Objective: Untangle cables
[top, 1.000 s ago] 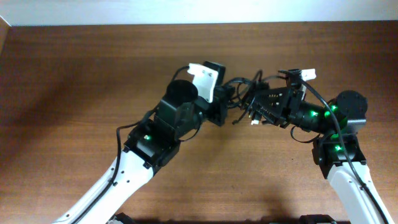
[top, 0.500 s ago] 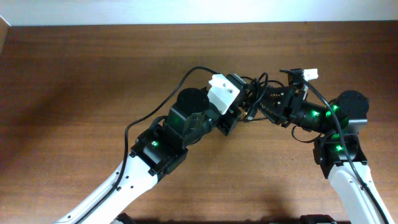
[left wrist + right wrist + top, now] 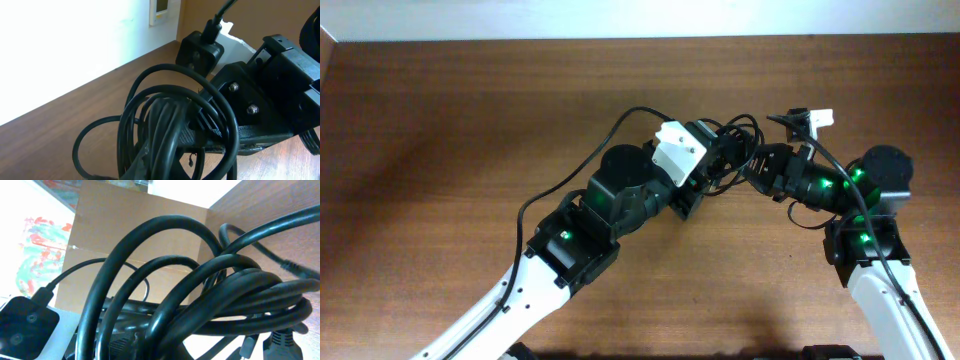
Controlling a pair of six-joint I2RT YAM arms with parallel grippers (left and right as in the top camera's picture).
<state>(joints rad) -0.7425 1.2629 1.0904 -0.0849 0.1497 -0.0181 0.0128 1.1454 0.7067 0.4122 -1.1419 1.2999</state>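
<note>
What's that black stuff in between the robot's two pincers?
A tangled bunch of black cables fills the gap between the left pincer and the right pincer. The overhead view shows it best.

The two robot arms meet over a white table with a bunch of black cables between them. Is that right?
Not quite. The table is brown wood, not white, as the overhead view shows. The rest is right: the left arm and right arm meet over it, with the black cables bunched between them.

overhead looks straight down; wrist views close, sharing cables (image 3: 165, 125)
</note>
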